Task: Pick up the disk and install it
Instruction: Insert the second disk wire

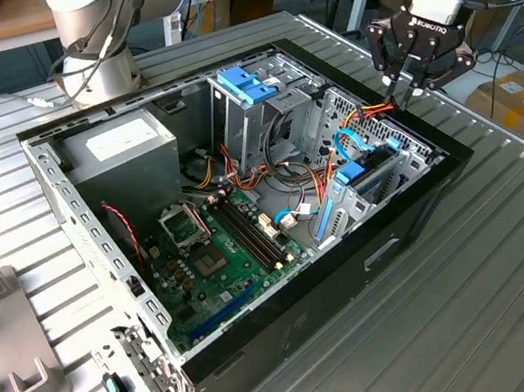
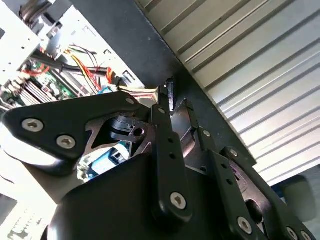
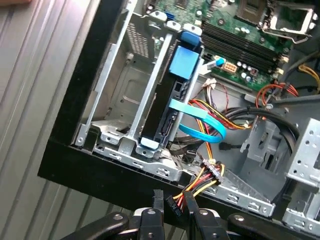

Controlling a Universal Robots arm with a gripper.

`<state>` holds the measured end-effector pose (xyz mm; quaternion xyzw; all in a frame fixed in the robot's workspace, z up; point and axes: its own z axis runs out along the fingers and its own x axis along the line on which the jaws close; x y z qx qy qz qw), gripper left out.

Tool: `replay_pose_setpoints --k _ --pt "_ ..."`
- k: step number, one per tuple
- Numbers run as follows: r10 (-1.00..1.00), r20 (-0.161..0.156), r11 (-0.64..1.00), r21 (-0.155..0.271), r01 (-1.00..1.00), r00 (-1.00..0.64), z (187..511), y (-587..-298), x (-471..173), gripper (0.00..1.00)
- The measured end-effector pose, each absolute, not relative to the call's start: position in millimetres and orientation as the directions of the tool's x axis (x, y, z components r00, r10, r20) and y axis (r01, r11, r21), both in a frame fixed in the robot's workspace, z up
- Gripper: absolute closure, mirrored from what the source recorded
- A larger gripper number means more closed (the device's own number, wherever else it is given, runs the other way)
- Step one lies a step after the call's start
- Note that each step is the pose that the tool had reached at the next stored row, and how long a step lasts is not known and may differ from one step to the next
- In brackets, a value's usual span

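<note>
Black two-fingered tool [image 1: 404, 90] hangs over the rim of the open black computer case [image 1: 295, 322], which lies on the ribbed grey metal surface [image 1: 503, 296], on the side nearer the surface's edge at the exterior view's right. In the first wrist view the tool [image 3: 173, 200] has its fingers part open around a small black plug [image 3: 173, 205] at the end of a bundle of yellow, red and black wires [image 3: 200, 182]; it does not look clamped on that plug.

The flat silver-metal disk [image 3: 167, 107] with blue plastic side rails is not in the tool. It stands on edge in the silver metal drive cage [image 3: 117, 95] inside the case, at the end of the case nearest the tool, with a light blue ribbon cable [image 3: 200, 117] curling away from it. In the exterior view the disk [image 1: 371, 182] shows as a blue-trimmed slab.

By its look the disk is stiff, fairly heavy for its size and sensitive to knocks; its bare metal faces would be slippery, so the blue rails along the long edges seem the safest hold.

Most of the disk is hidden by the cage, and its label cannot be made out. Whether the ribbon cable is plugged in cannot be told. In the second wrist view the tool's own linkages [image 2: 165, 150] cover much of the case.
</note>
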<state>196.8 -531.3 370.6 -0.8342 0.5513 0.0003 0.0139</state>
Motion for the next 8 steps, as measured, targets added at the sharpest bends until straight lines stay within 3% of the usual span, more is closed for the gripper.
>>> replay_pose_setpoints --k 8 --pt "-0.812 -0.006 -0.583 -0.018 -0.812 0.583 370.3 -531.3 196.8 0.71"
